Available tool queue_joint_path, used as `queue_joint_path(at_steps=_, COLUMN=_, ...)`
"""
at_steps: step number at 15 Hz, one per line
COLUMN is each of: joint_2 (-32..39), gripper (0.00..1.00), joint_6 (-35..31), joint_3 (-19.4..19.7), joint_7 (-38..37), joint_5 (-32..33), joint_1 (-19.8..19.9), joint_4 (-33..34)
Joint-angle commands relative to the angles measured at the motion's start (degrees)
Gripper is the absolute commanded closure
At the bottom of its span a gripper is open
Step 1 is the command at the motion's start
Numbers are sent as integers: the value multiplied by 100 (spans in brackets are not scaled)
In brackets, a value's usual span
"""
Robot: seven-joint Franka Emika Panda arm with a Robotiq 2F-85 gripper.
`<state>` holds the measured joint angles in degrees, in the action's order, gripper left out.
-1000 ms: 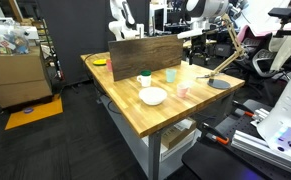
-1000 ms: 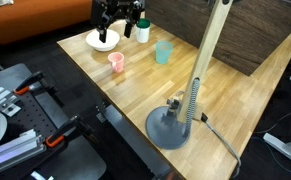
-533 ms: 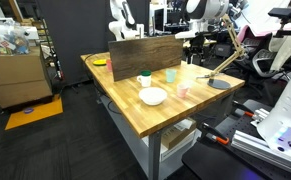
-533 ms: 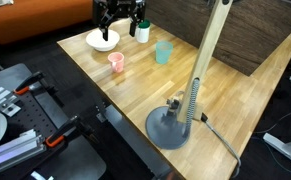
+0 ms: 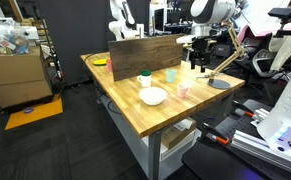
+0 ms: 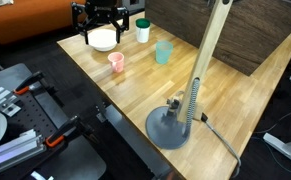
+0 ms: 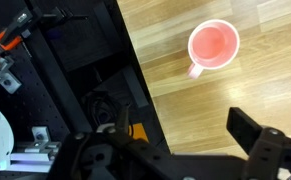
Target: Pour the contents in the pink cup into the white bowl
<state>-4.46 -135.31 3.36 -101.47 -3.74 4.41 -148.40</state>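
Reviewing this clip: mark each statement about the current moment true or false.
1. The claw is open and holds nothing. True.
2. The pink cup sits inside the white bowl. False: it stands on the wooden table beside the bowl, apart from it.
3. The pink cup is upright. True.
4. The claw grips the light blue cup. False: that cup stands free on the table.
5. The wrist view looks down into the pink cup. True.
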Motion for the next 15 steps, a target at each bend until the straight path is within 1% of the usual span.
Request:
queue_joint_path(at_steps=1, joint_2=-2, gripper=0, joint_6=7, joint_3=-24, joint_7=-1, joint_5=-2, joint_1=25, joint_4=5)
queue_joint_path(at_steps=4, joint_2=16, gripper=0, joint_6=-17, joint_3=-14, joint_7=-27, joint_5=-11, joint_1=36, joint_4=22)
queue_joint_path(at_steps=5, joint_2=37, gripper=0, joint_6=-8, joint_3=4, joint_7=20, joint_5=-115, joint_1=38, joint_4=40)
queue_joint_path(at_steps=11, joint_2=85, gripper=0, joint_6=-283, joint_3=42, joint_7=-458, joint_5=-308, joint_1=68, joint_4=-233)
queue_joint_path(at_steps=12, joint_2=65, gripper=0, joint_6=-24, joint_3=42, joint_7=-333, joint_5=-174, joint_1=63, joint_4=-115)
queue_joint_path(at_steps=15, joint_2=71, gripper=0, joint_6=-28, joint_3=38, joint_7=-352, joint_5=-164, joint_1=57, joint_4=-138)
